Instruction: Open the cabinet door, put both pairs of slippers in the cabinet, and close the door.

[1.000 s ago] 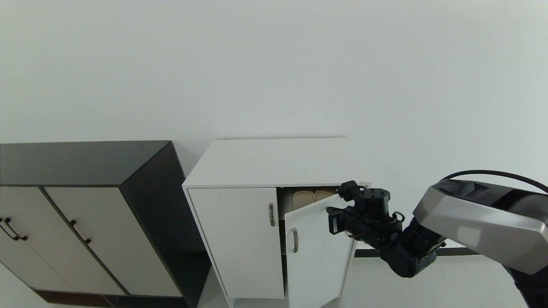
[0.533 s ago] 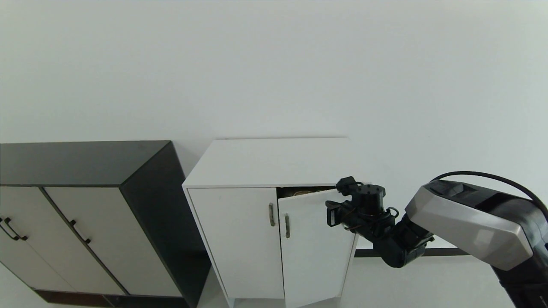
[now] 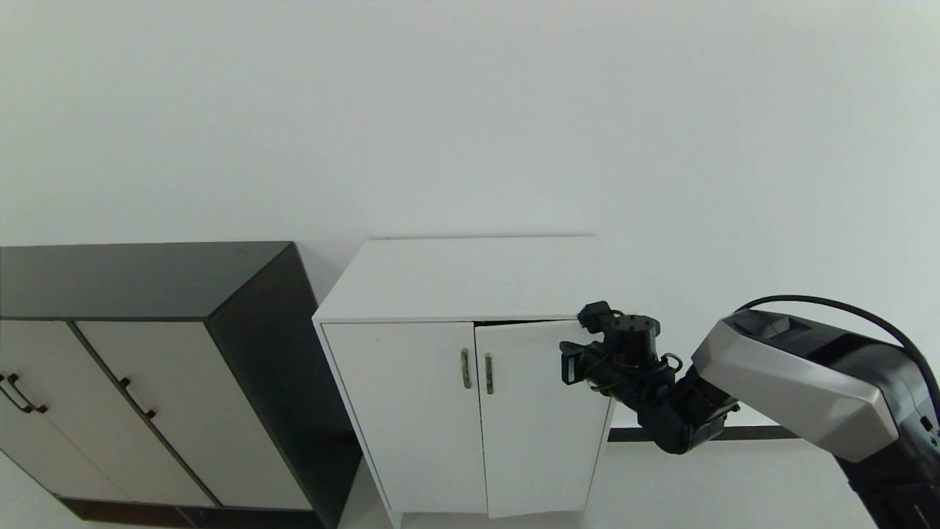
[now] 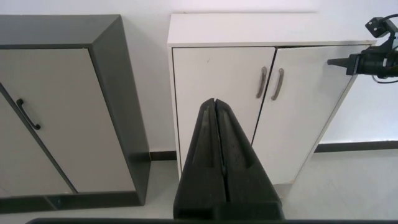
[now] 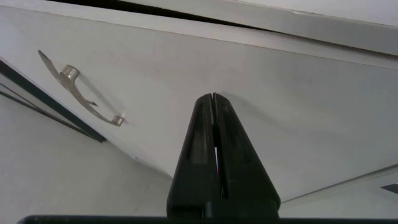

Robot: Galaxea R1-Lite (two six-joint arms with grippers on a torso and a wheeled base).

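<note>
Touching the cabinet door (image 3: 540, 419) near its upper hinge-side corner, right tool (image 5: 214, 99) closed.

Dark cabinet (image 3: 139, 279), black handles (image 3: 136, 397), white wall (image 3: 470, 110)

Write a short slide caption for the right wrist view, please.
Shut end effector at the nearly closed right cabinet door, beside its handle.

wall (image 3: 470, 110) – plain white | dark cupboard (image 3: 147, 279) – beige doors (image 3: 139, 419), left | baseboard (image 4: 360, 147) black
</note>
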